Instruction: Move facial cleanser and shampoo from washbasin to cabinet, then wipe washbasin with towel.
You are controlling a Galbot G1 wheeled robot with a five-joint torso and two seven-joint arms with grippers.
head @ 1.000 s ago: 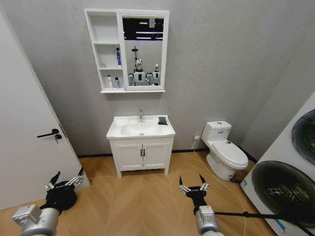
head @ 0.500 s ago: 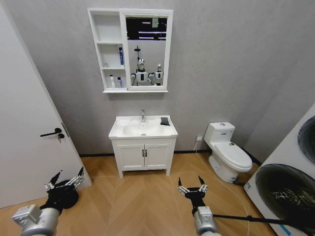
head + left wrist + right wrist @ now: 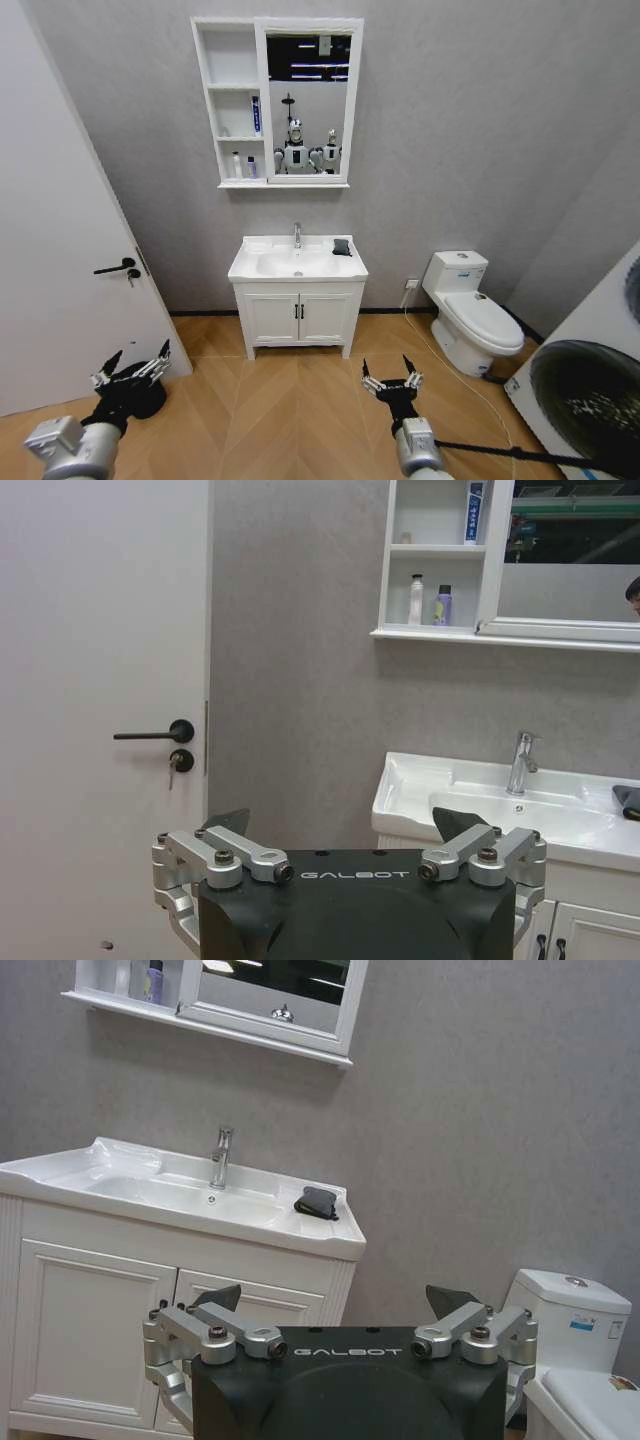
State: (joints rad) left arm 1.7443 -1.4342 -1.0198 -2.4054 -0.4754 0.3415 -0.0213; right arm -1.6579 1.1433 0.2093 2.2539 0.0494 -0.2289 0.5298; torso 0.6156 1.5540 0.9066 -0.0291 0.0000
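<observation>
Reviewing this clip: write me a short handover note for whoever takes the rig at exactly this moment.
Left gripper: open, empty, raised above basin height near the door.
Right gripper: open, empty, raised above basin height, well short of the vanity.
Washbasin: no bottles on it; towel lies folded at its back right corner.
Cabinet: two small bottles on the bottom shelf, a blue tube on the middle shelf.
Done: bottles appear shelved.
Left: take the towel and wipe the washbasin.

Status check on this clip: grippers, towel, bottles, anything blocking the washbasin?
Left gripper and right gripper open, empty, raised above basin height. Towel on washbasin rim, right of tap. Bottles in cabinet. Nothing blocks the washbasin.
</observation>
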